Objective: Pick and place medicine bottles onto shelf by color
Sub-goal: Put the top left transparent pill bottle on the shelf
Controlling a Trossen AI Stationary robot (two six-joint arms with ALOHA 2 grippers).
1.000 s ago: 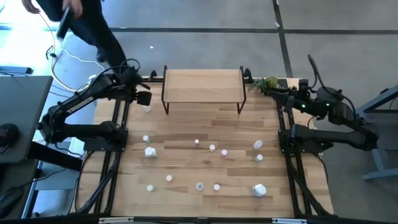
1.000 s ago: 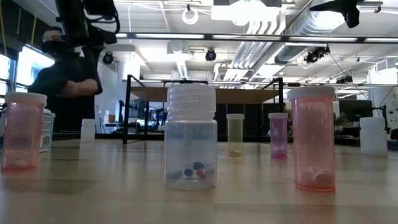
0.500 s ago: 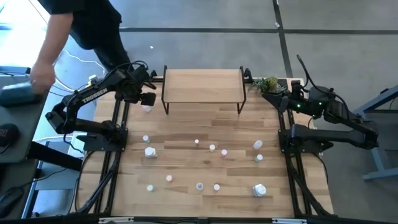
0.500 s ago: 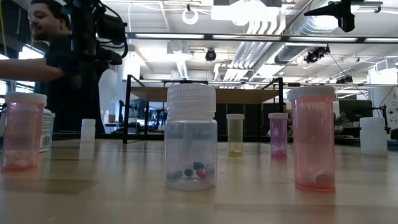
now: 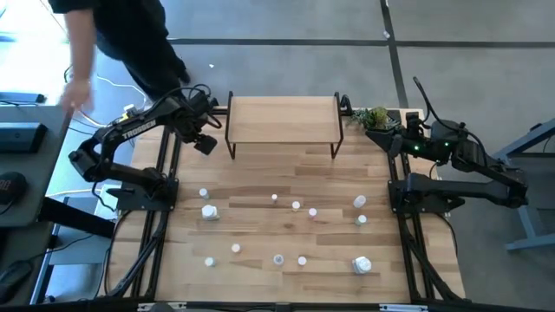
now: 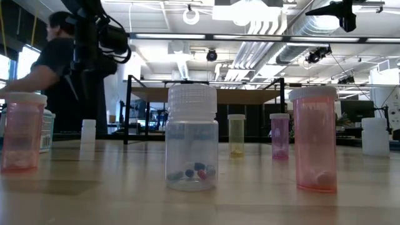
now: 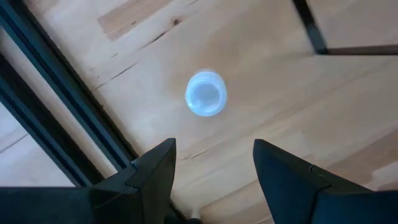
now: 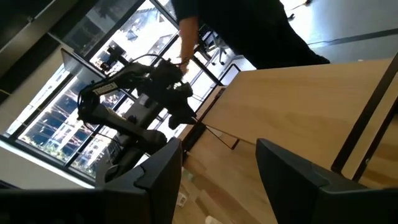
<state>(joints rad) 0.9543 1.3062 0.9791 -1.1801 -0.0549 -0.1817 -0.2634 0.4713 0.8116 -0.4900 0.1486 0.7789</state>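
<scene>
A small white-capped medicine bottle [image 7: 206, 93] stands upright on the tabletop near the shelf's left front leg [image 7: 309, 28]. My left gripper [image 7: 214, 149] hangs open right above it, pointing down; in the high view the left gripper [image 5: 205, 143] hides the bottle. The shelf [image 5: 283, 120], a light-wood board on black legs, stands at the table's far middle with nothing on it. Several other medicine bottles [image 5: 296, 205] stand scattered over the table's near half. My right gripper [image 8: 217, 149] waits open at the far right, held level and facing the shelf.
A small green plant [image 5: 371, 115] sits at the far right corner beside the shelf. A person [image 5: 113, 26] stands beyond the table's far left corner. In the low view, a clear bottle [image 6: 192, 137] and two pink ones [image 6: 314, 139] stand close to the near edge.
My left gripper has come down and a little toward the near edge, rolling about its own axis, and now stands over the white-capped bottle that showed just in front of it before. Its fingers have stayed open. The person behind the table has shifted about.
</scene>
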